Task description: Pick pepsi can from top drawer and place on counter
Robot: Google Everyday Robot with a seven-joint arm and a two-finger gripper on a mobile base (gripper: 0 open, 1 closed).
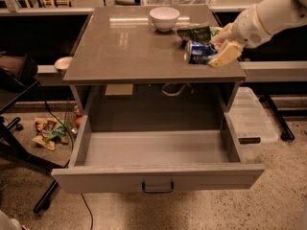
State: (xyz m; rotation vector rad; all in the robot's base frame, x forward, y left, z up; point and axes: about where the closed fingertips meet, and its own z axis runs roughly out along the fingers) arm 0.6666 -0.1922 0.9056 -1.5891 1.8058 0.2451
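Note:
The blue pepsi can (197, 52) lies on its side between the cream fingers (224, 55) of my gripper (212, 48), which is shut on it. The can hovers over the right part of the glossy grey-brown counter (129, 47), near its front edge; I cannot tell whether it touches the surface. My white arm reaches in from the upper right. The top drawer (158, 152) stands pulled fully open below, grey and empty inside, with a small dark handle (157, 188) on its front panel.
A white bowl (164, 18) and a green snack bag (196, 32) sit at the back right of the counter, just behind the can. A clear plastic bin (249, 121) stands on the floor right of the drawer. Snack wrappers (48, 131) and a chair base lie at the left.

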